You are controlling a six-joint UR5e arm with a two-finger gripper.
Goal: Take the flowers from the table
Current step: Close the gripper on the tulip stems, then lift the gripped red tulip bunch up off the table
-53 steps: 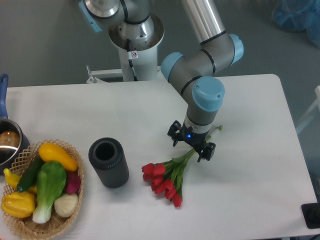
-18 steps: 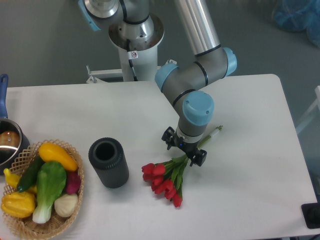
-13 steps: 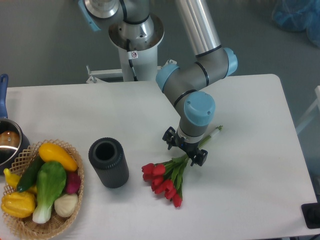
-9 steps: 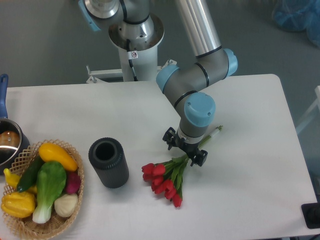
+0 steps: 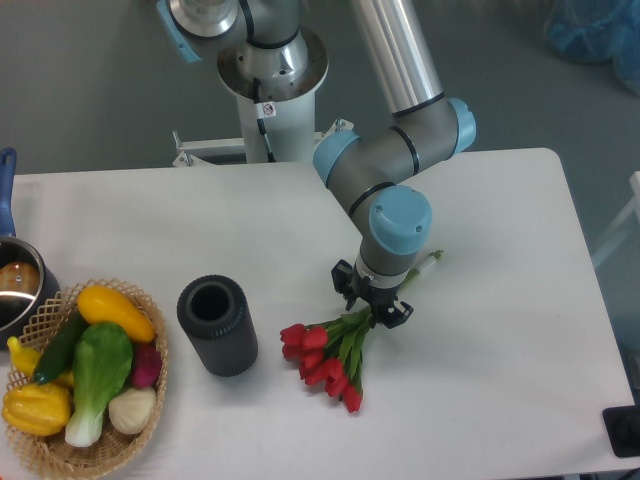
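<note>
Narrowed since half a second ago, gripper [image 5: 372, 303] fingers clamped on flowers' [image 5: 325, 356] stems, red blooms at seven o'clock from it on white table [image 5: 500, 330].

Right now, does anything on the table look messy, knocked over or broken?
Nothing looks broken or spilled. The flowers lie flat on the table with the gripper closing its jaws around their stems. The dark cylinder stands upright, and the vegetables sit neatly in the wicker basket.
</note>
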